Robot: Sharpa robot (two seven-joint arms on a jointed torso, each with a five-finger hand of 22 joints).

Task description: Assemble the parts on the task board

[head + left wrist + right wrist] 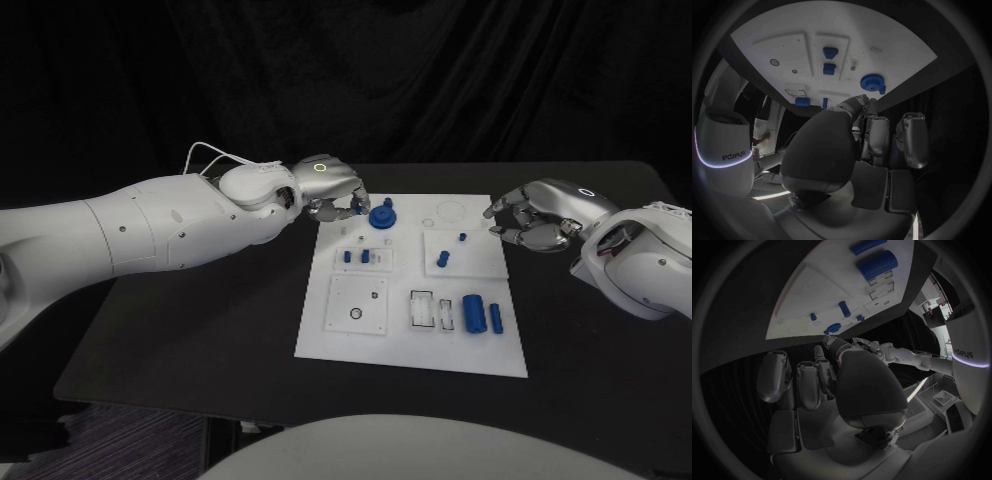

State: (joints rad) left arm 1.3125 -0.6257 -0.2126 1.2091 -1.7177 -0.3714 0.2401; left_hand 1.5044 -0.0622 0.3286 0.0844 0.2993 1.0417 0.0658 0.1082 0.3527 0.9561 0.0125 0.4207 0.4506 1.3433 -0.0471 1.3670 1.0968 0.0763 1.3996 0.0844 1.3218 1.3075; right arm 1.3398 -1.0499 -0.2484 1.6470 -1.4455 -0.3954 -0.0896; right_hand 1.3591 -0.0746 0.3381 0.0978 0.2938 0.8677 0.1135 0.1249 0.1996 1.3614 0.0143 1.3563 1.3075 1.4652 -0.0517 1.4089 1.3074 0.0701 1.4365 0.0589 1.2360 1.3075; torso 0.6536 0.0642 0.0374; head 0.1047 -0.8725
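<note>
blue parts: round knob (382, 216) stands at the far edge of the task board (332, 335), small pegs (444, 258) mid-board, cylinder (472, 313) and bar (495, 319) beside the near right slots
left hand (335, 192): fingers curled in at the board's far left corner, just beside the knob; small blue part held
right hand (537, 217): fingers curled in, off the board's far right edge, over the black surface (188, 330); nothing seen held
risk: left fingers so near the knob could clip or tip it on approach; a push at the corner could shift the board
risk 2: small pegs look easy to knock out of their seats
left wrist view: knob (872, 82) clear of the fingertips (859, 100), a gap the head view hides
right wrist view: cylinder (877, 263) and the left hand (877, 348) across the board
</note>
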